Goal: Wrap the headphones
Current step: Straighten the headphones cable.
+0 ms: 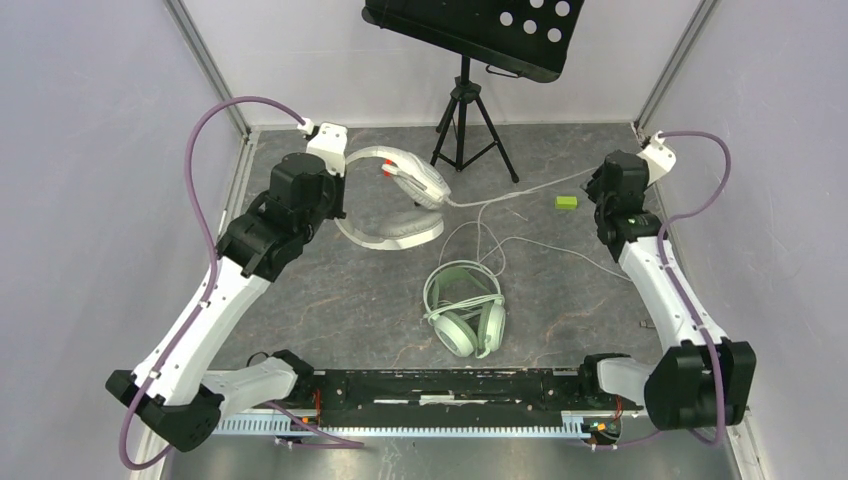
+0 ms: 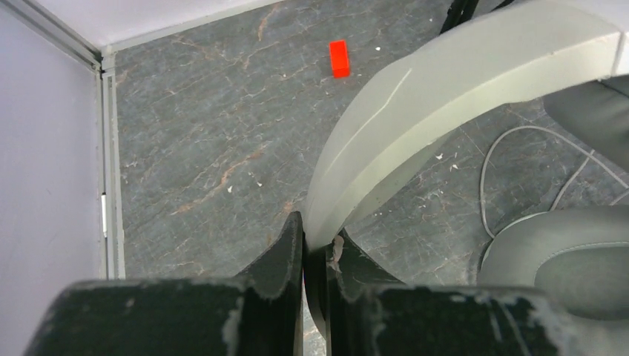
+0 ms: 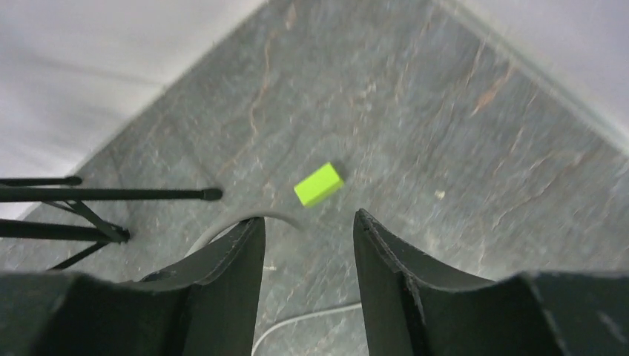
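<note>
Two headsets: white-grey headset [image 1: 400, 200] far left, headband [image 2: 445, 81] pinched in closed left gripper [image 2: 315, 237]; mint-green headset [image 1: 465, 310] central. Right gripper [image 3: 308, 222] parted, empty, over cable [image 3: 311, 315] running leftward.

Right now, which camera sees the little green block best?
The right wrist camera: the green block lies large and unobstructed just beyond the open right pincer. The top camera shows the block only as a tiny speck. The left wrist camera misses it.

A robotics lab test cell: left arm [image 1: 200, 310] and right arm [image 1: 682, 290] bolted to a slate-grey table [image 1: 350, 290], boxed in by plain pale walls [image 1: 90, 150], tripod [image 1: 465, 120] behind.
</note>
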Controlling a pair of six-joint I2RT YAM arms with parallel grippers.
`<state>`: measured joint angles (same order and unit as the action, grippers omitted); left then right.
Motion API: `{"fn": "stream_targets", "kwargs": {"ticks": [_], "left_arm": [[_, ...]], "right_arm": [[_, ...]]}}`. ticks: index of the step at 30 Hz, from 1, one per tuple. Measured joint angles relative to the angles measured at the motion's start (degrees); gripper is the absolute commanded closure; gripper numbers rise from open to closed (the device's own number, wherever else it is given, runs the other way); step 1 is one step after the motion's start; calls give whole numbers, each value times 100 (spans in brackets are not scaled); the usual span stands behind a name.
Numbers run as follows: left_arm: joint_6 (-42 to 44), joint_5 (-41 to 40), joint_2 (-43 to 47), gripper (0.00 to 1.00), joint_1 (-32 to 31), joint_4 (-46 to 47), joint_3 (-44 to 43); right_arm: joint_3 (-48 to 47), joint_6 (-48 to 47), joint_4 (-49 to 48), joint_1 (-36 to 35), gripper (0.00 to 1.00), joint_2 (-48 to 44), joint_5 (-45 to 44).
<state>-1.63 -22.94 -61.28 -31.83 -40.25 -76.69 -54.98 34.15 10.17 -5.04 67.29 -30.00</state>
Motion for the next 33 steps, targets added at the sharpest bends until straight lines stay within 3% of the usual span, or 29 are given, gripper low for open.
{"fn": "stream_targets", "kwargs": {"ticks": [6,13,19,25,33], "left_arm": [[15,214,-249,98,44,90,0],[15,227,-590,98,186,236,-9],[13,389,-621,98,321,264,-35],[11,664,-739,98,321,271,-199],[11,1082,-708,98,321,262,-417]], "right_arm": [[-9,951,608,455,43,306,1086],[402,1648,586,1397,44,295,1888],[728,584,-879,1438,47,378,3873],[1161,-1043,-2114,466,47,11,5187],[3220,-2367,-4990,-229,40,-1569,7134]]}}
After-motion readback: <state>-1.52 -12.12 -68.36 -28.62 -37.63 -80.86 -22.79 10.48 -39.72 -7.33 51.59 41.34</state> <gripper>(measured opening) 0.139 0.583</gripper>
